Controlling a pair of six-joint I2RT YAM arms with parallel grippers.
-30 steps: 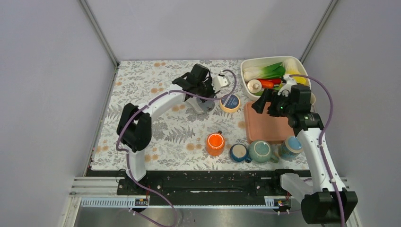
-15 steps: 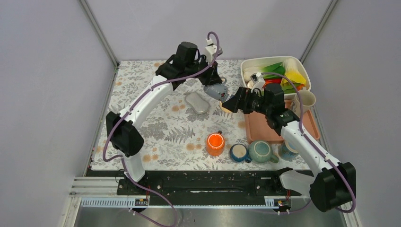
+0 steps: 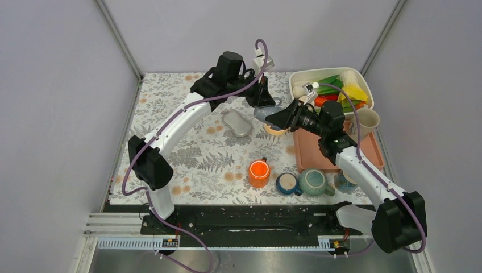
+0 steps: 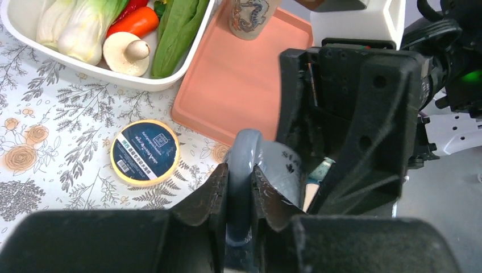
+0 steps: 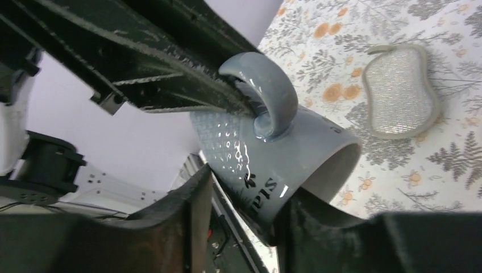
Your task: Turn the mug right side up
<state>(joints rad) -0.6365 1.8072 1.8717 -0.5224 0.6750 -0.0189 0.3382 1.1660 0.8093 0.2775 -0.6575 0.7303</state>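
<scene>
Holding the mug (image 5: 267, 165) mid-air by its handle, left gripper (image 4: 239, 187) pinched narrow on it, above the tape roll (image 4: 145, 152). Mug axis is tilted, mouth down and sideways. Right gripper (image 5: 244, 196) straddles the body crosswise; we can't tell if it's clamped. We reckon right rolls it mouth-up.

Six mugs (image 3: 258, 173), one tape roll (image 4: 145, 152), one sponge (image 3: 236, 123), one tray (image 3: 310, 151) and one vegetable bin (image 3: 321, 71).
</scene>
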